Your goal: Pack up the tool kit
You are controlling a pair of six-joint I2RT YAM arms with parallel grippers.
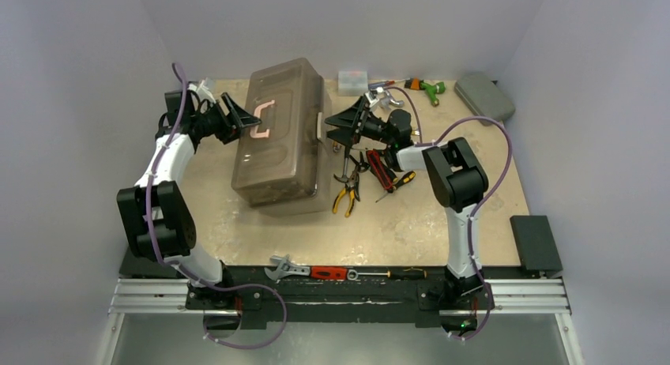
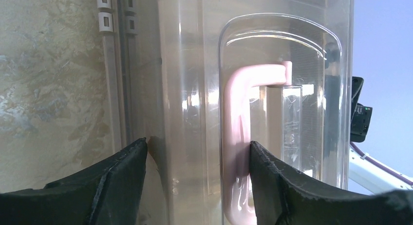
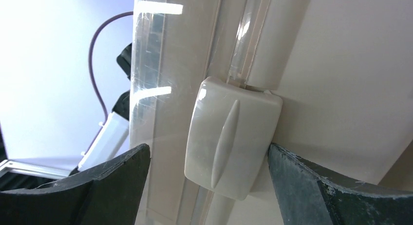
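The toolbox (image 1: pixel 280 140), lid down on the table (image 1: pixel 442 223) between my arms, looks stiff, slick and probably heavy (I'd lift by the pink handle (image 2: pixel 234 137)), my left gripper (image 2: pixel 197 152) straddling it, clamped or not I cannot tell, my right gripper (image 3: pixel 208 154) spread wide around the latch (image 3: pixel 229 137).

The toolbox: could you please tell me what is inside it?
Through the smoky lid of the toolbox only brownish haze shows; no tools can be made out. The pink handle lies outside, in the lid's recess. Anything inside is hidden.
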